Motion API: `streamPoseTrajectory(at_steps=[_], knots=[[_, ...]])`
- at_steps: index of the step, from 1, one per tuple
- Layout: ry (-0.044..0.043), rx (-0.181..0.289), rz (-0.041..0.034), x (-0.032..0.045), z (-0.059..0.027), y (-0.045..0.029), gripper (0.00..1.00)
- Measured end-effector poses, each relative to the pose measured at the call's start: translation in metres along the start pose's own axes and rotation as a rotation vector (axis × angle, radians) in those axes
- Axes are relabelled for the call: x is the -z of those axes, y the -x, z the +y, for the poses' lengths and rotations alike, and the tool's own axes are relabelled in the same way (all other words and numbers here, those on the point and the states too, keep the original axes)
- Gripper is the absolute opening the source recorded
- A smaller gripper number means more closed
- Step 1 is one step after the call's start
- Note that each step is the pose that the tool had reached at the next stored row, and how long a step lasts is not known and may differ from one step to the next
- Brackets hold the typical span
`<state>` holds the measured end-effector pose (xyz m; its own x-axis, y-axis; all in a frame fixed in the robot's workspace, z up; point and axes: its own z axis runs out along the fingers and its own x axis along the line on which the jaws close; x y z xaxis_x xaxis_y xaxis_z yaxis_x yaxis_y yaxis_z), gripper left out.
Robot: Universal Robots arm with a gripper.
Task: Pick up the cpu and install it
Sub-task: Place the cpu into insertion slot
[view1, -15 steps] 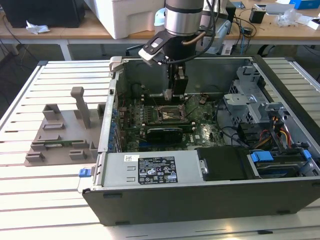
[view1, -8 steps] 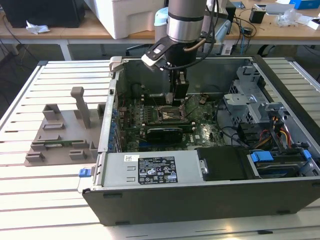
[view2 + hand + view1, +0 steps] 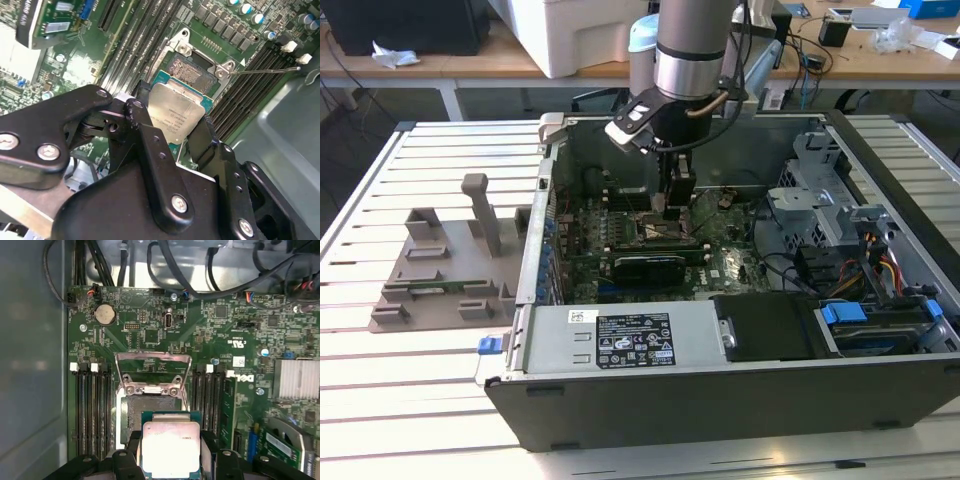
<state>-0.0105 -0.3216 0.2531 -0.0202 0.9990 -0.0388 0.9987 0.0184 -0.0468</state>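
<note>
The jaws of the gripper point(image 3: 170, 125) are pinched on the cpu point(image 3: 181, 112) across two opposite edges, with its silvery lid facing the wrist cameras. The chip hangs inside the open computer case point(image 3: 720, 400), low over the motherboard point(image 3: 150, 335).

The socket point(image 3: 150, 407) lies partly under the chip. Its bare contact field shows past the edge nearest the raised load plate point(image 3: 152, 360), so the offset runs away from that hinge side. The chip's edges look square to the socket frame. Judged not seated; whether they are touching cannot be told.
</note>
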Motion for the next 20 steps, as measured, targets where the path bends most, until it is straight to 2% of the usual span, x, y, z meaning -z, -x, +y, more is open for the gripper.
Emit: streamPoseTrajectory(at_steps=[6,7,10,16,20], knots=[[-0.0013,0.0,0.0,-0.0136,0.0008,-0.0047,0.55],[-0.0013,0.0,0.0001,-0.0193,0.0011,-0.0064,0.55],[-0.0016,0.0,0.0001,-0.0299,0.0016,-0.0085,0.55],[-0.0017,0.0,0.0001,-0.0382,0.0011,-0.0099,0.55],[-0.0016,0.0,0.0004,-0.0418,-0.0006,-0.0142,0.55]])
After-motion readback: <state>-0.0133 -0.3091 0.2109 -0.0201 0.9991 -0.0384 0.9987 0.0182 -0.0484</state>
